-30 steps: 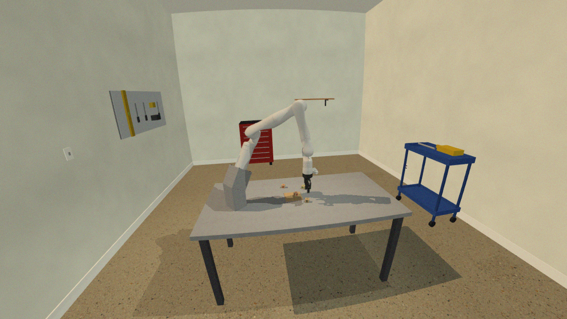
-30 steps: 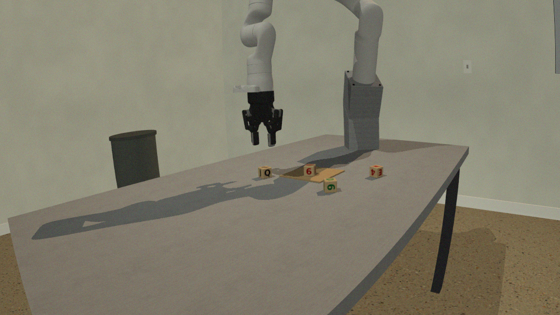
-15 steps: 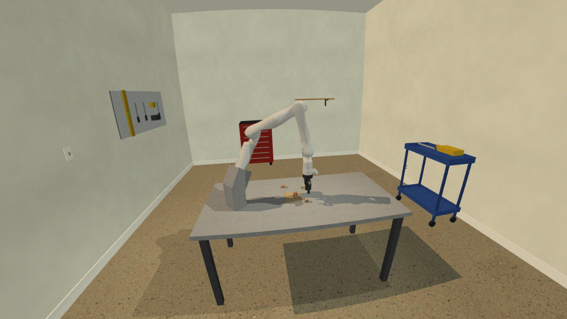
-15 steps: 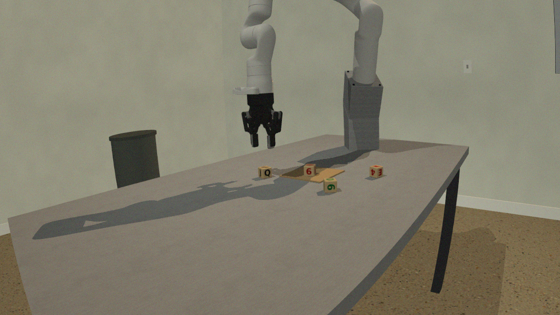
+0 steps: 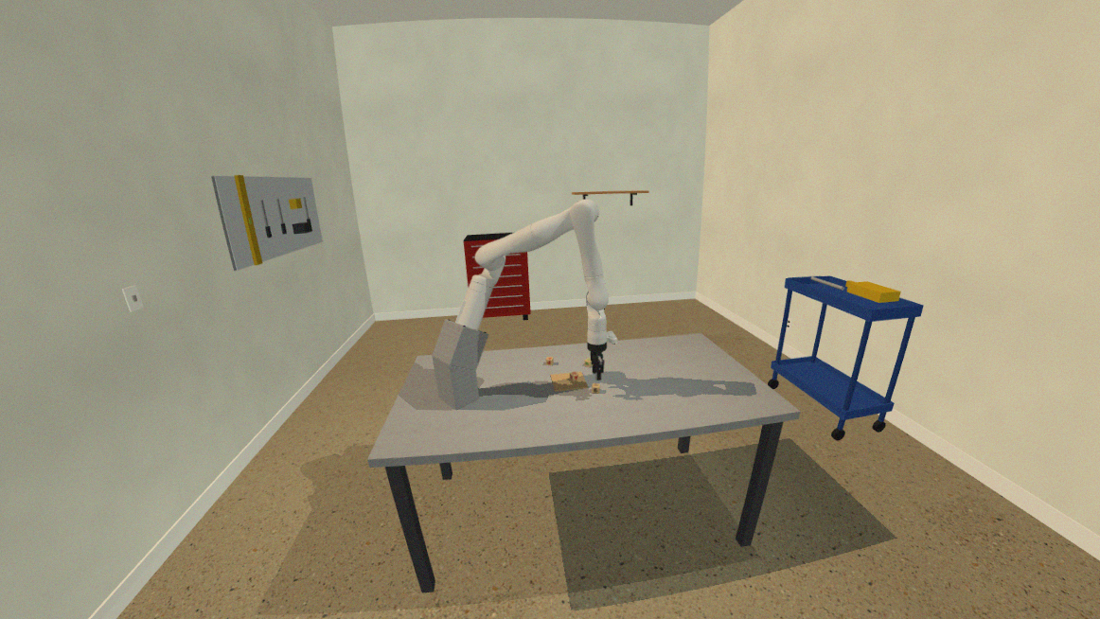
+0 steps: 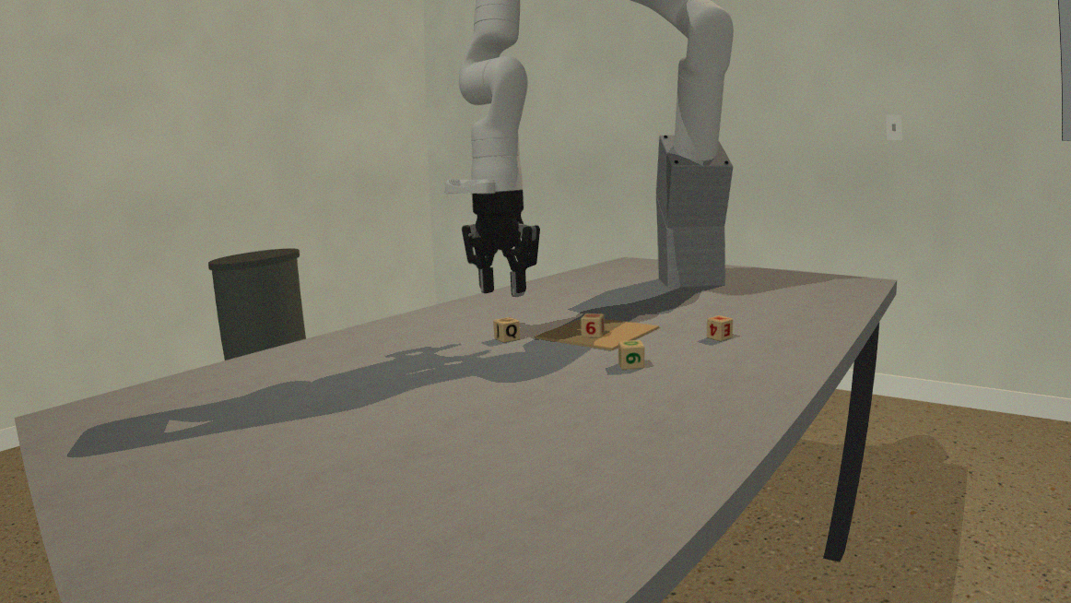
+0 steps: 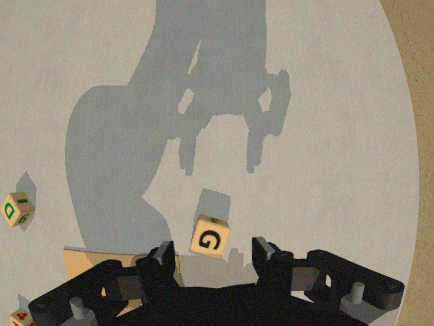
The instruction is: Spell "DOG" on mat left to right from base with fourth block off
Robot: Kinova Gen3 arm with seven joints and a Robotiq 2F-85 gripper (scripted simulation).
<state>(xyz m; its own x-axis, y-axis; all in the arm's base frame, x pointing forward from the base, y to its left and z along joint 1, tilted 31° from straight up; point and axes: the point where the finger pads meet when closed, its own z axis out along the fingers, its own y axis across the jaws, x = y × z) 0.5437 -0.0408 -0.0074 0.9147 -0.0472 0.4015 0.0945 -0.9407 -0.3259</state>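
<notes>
gripper [image 5: 598, 375] [image 6: 501, 290] [image 7: 213, 252]: partly open, nothing between the fingers, raised above the table [image 5: 477, 434] [image 6: 374, 487] [image 7: 350, 150] and pointing down. black g block [image 5: 595, 388] [image 6: 506, 330] [image 7: 210, 237]: on the table, off the mat, near its edge. mat [image 5: 568, 384] [image 6: 629, 335] [image 7: 75, 260]: flat, bearing the red 6 block [image 5: 574, 376] [image 6: 592, 325] (its top letter is too small to read). green d block [image 5: 588, 362] [image 6: 631, 355] [image 7: 17, 209]: on the table beside the mat. red 4 block [image 5: 549, 360] [image 6: 719, 327] [image 7: 21, 317]: also off the mat, farther aside. word: unformed.
</notes>
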